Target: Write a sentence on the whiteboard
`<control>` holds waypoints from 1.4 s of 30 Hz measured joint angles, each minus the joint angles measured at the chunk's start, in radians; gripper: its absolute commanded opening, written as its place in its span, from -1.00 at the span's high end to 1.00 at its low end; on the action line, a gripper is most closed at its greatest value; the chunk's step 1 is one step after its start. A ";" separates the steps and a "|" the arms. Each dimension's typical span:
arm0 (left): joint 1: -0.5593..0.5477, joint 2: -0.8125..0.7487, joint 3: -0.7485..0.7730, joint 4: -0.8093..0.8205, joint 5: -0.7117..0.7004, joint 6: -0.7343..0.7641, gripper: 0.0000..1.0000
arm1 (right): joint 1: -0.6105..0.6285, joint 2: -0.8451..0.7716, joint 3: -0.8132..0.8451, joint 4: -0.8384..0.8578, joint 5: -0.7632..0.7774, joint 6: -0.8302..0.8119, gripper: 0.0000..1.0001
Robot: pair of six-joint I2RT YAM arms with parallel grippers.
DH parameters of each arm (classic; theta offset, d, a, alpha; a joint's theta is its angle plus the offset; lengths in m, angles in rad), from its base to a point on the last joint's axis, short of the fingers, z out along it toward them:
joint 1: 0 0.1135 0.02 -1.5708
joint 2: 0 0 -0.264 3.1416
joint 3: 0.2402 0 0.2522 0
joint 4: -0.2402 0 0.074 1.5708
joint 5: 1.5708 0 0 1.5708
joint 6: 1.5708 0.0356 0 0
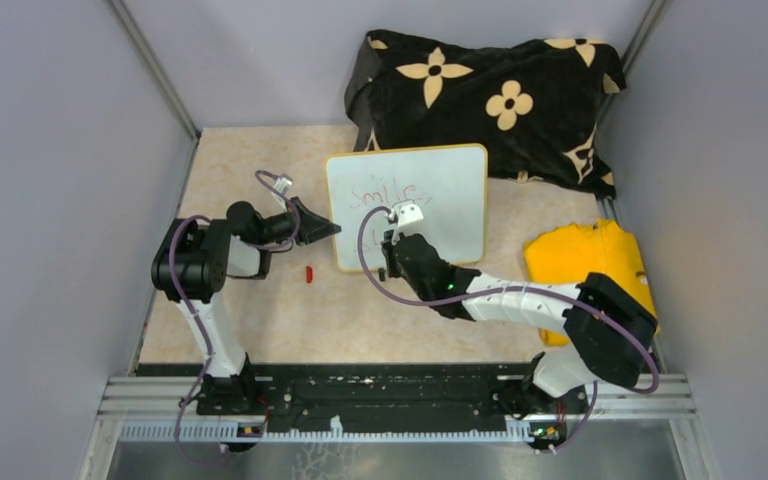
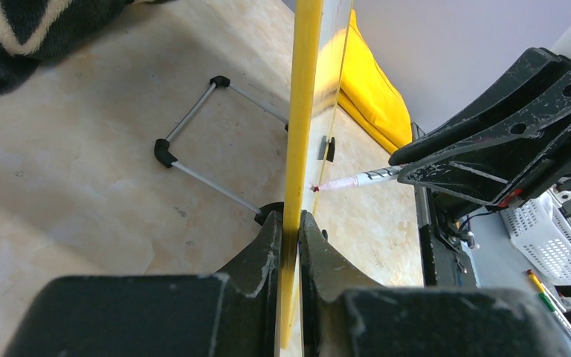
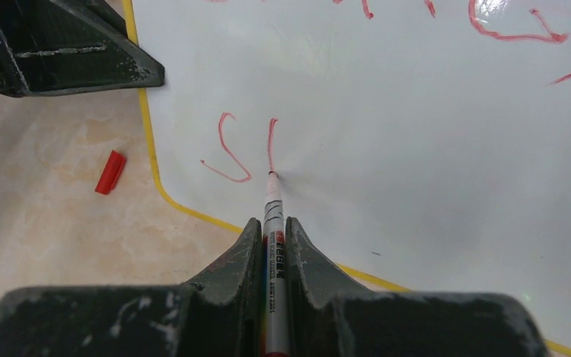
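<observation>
Writing: the second line of the sentence (image 3: pixel 226 149) is barely begun, an S and one downstroke. The marker (image 3: pixel 271 197) tip touches the board (image 1: pixel 455 200) at that stroke's foot.
Board: propped on a wire stand (image 2: pixel 193 134) mid-table (image 1: pixel 360 320), in front of the cloth (image 1: pixel 480 90).
Right claw (image 3: pixel 273 223): clenched on the marker barrel, the tip well ahead of the fingers.
Left claw (image 2: pixel 290 219): clenched on the board's yellow left edge, bracing it.
Doing it well: press lightly and evenly, since a propped board can rock. Lift clear before the crossbar, hold letters level with the S, and leave room to the right. The brace should not slacken.
Right wrist alone: letter shapes, tip contact, and the red cap (image 3: pixel 110 172) lying just beside the board.
Left wrist alone: the board edge-on, the stand behind it, and the marker meeting the face at a slant.
Top alone: the faint first line and how both arms are placed.
</observation>
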 measured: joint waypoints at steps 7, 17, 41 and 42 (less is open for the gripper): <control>0.000 0.000 0.000 0.000 0.000 0.000 0.90 | 0.000 -0.011 -0.013 -0.025 -0.003 0.008 1.00; 0.000 0.000 0.000 0.000 0.001 0.000 0.90 | -0.001 -0.083 -0.034 -0.036 -0.008 0.004 1.00; 0.000 0.000 0.001 0.000 0.001 0.000 0.91 | 0.000 0.018 0.062 -0.008 -0.047 -0.004 1.00; 0.000 0.000 0.001 0.000 0.001 0.000 0.91 | 0.000 0.020 0.062 -0.011 -0.043 -0.004 1.00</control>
